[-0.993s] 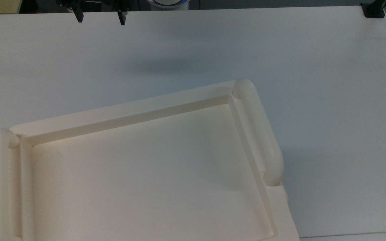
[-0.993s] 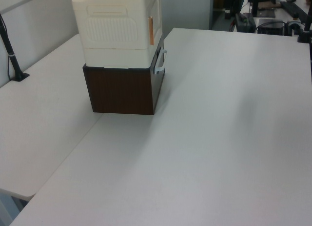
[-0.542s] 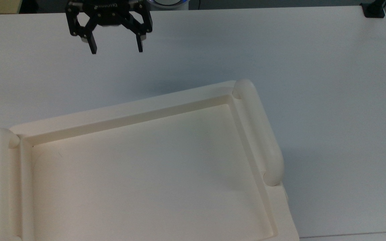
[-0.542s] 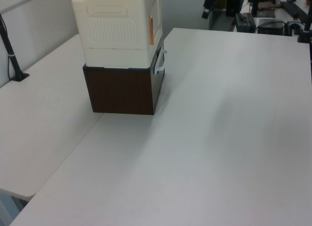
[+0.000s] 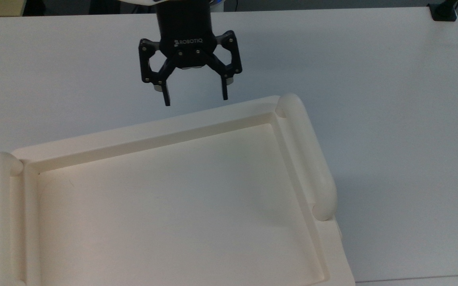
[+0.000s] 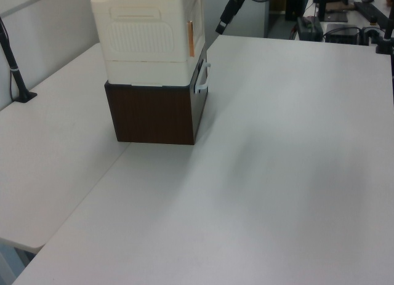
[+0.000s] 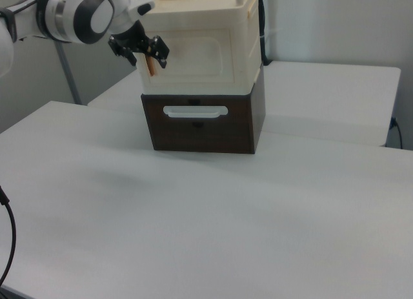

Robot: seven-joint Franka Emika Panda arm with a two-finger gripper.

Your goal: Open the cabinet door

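Table (image 6: pixel 283 162) is white and matte, w/ a second white tabletop butted along the left view's left. My pincer (image 5: pixel 195 101) hangs spread wide above it, near the cream cabinet's (image 7: pixel 200 50) front but not touching. Cabinet door (image 7: pixel 197 53) is the cream front panel, shut, reddish handle strip (image 6: pixel 191 39) at its edge. Cabinet sits on a dark brown drawer box (image 7: pixel 203 124) w/ white handle (image 7: pixel 195 110). Background: desks w/ equipment, pale wall.
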